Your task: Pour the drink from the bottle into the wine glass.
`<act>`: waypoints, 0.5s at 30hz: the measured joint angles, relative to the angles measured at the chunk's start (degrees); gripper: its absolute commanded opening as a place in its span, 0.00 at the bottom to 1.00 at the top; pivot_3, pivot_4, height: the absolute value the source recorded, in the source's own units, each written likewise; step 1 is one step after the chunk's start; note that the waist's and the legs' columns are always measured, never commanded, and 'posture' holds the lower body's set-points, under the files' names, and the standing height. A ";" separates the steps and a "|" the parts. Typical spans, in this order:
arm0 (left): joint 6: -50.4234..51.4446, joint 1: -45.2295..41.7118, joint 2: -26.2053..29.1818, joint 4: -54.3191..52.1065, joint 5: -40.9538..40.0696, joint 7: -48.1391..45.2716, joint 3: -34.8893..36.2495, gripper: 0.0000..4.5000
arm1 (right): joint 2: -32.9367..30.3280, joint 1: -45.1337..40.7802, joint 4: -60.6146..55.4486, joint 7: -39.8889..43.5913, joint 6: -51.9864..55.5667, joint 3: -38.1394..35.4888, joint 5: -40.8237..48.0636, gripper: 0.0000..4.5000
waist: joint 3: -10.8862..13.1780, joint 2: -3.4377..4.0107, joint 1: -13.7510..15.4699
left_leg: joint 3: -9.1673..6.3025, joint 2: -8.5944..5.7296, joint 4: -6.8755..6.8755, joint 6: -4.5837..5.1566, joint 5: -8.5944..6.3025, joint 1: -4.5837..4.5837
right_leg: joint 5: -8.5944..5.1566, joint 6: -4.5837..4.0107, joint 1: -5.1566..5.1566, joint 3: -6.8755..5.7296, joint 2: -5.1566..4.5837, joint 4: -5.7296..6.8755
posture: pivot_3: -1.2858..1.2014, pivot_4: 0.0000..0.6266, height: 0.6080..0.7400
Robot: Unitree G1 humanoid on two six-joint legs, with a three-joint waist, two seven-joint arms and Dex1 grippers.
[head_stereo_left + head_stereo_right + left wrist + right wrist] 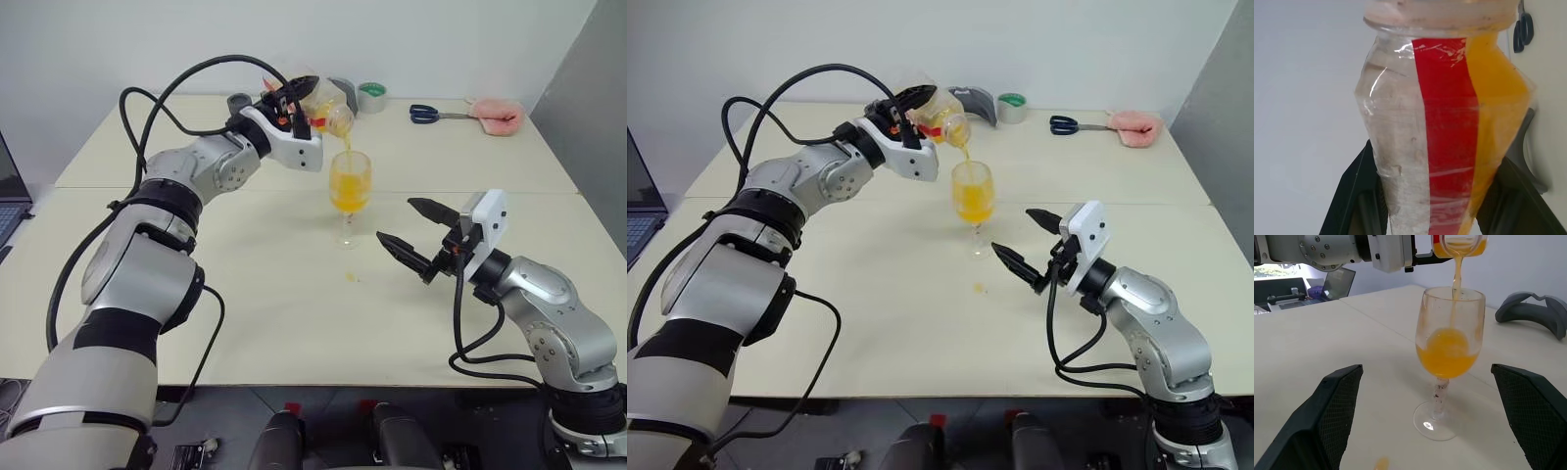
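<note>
My left gripper (pixel 297 102) is shut on the clear bottle (pixel 327 108), tipped mouth-down over the wine glass (pixel 350 196). The red label stripe (pixel 1447 122) and orange drink (pixel 1496 98) show through the bottle's side. A thin orange stream (pixel 1456 276) falls from the bottle mouth into the glass bowl, which is about half full of the drink (pixel 1447 357). The glass stands upright on the table on its round foot (pixel 1435 423). My right gripper (pixel 416 233) stays open just to the right of the glass, not touching it; its fingers (pixel 1327 406) frame the glass.
A small orange spill (pixel 351 277) lies on the cream table (pixel 274 313) in front of the glass. At the back stand a tape roll (pixel 372 96), blue-handled scissors (pixel 426 114), a pink cloth (pixel 498 115) and a grey curved object (pixel 975 100). A laptop (pixel 10 196) sits far left.
</note>
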 measured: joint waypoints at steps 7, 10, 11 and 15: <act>0.03 -0.34 0.00 0.11 0.97 0.72 -0.39 0.40 | 0.11 0.00 0.00 0.00 0.00 0.08 -0.01 1.00 | 0.00 0.00 0.00 | 0.00 0.00 0.00 0.00 0.00 0.00 | 0.00 0.00 0.00 0.00 0.00 0.00 | 0.52 0.24 1.00; 0.03 -0.65 0.00 0.14 1.08 1.21 -0.39 0.40 | 0.38 0.00 0.00 0.00 0.00 0.12 -0.01 1.00 | 0.00 0.00 0.00 | 0.00 0.00 0.00 0.00 0.00 0.00 | 0.00 0.00 0.00 0.00 0.00 0.00 | 0.52 0.24 1.00; 0.03 -0.74 0.01 0.14 1.11 1.26 -0.39 0.40 | 0.41 0.00 0.00 0.00 0.00 0.15 -0.01 1.00 | 0.00 0.00 0.00 | 0.00 0.00 0.00 0.00 0.00 0.00 | 0.00 0.00 0.00 0.00 0.00 0.01 | 0.52 0.24 1.00; 0.03 -0.88 0.01 0.26 1.18 1.31 -0.39 0.40 | 0.55 0.00 0.00 0.00 0.00 0.19 -0.07 1.00 | 0.00 0.00 0.00 | 0.00 0.00 0.00 0.00 0.00 0.00 | 0.00 0.00 0.00 0.00 0.00 0.01 | 0.52 0.24 1.00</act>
